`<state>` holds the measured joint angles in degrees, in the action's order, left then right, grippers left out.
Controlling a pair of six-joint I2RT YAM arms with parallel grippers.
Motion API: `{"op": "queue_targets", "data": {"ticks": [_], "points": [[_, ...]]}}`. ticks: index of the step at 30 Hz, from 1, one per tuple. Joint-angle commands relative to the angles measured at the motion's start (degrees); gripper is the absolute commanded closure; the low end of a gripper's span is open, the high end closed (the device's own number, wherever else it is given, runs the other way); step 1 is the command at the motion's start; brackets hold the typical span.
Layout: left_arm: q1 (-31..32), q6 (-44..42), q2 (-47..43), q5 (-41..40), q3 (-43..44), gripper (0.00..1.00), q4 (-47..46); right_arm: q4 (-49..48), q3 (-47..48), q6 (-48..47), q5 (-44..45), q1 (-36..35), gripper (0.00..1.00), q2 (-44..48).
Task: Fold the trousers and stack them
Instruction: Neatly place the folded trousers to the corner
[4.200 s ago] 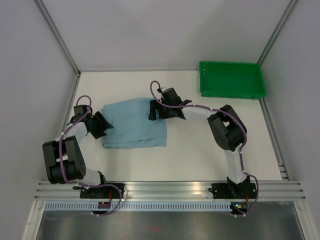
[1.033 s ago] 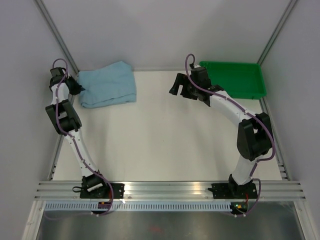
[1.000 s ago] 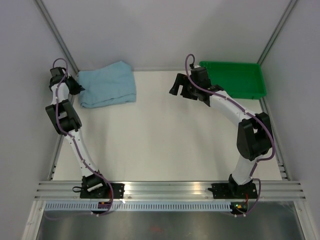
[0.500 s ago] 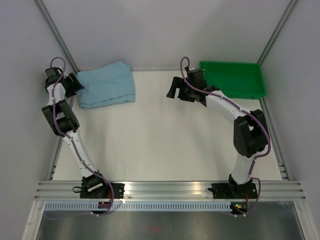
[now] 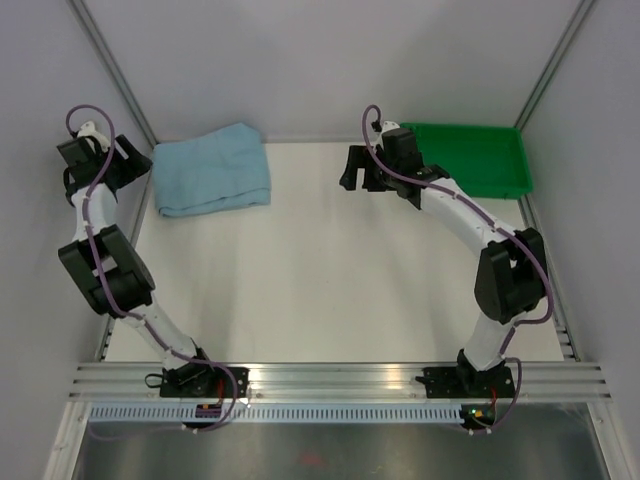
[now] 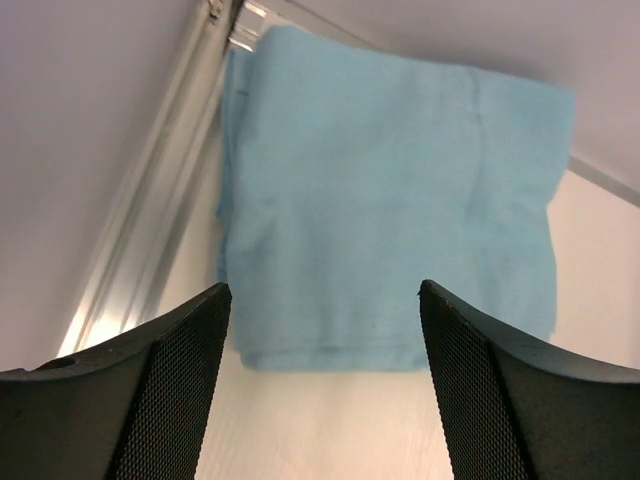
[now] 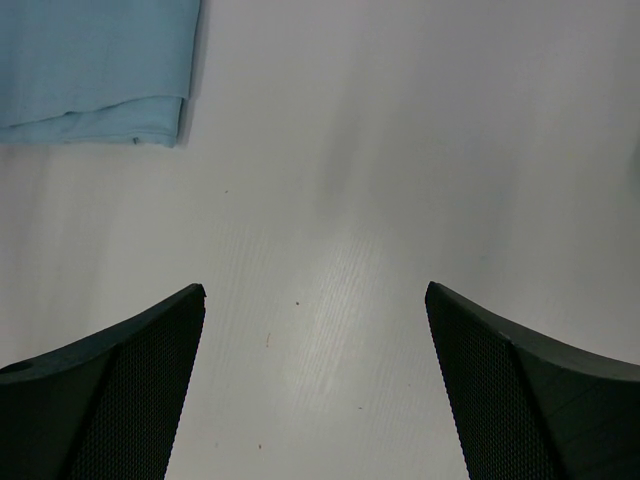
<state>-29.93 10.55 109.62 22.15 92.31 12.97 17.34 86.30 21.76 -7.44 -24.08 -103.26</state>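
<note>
right wrist: trousers (image 7: pixel 95 70) cut off by top-left edge | left wrist: left gripper (image 6: pixel 323 290) fingers run off bottom edge | top external: fold layers too small to tell

We see: trousers (image 6: pixel 390 200) soft matt cloth; tray (image 5: pixel 460 190) glossy plastic; table (image 7: pixel 330 200) smooth, matt white; rail (image 6: pixel 150 250) bare metal, slight sheen.

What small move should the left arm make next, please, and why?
Probably retract the left gripper toward its base: its jaws stand open and empty, and the trousers lie folded in the far left corner, apart from it, so nothing seems left to place.
</note>
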Motion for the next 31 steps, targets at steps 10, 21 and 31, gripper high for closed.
{"op": "queue_targets", "data": {"ticks": [10,21,31], "points": [[19.55,-3.96,-32.95,-4.22,-28.22,0.18,-6.21,0.32,-10.61,-6.37,12.27,6.76,0.02,22.48],[26.06,-3.96,-56.44,-6.42,-41.77,0.19,4.52,-7.67,-36.68,-9.03,26.41,7.73,0.02,50.84],[32.13,-4.4,-64.71,-9.76,-46.61,0.18,7.15,-6.36,-41.92,-2.69,25.28,7.82,0.02,55.45]]}}
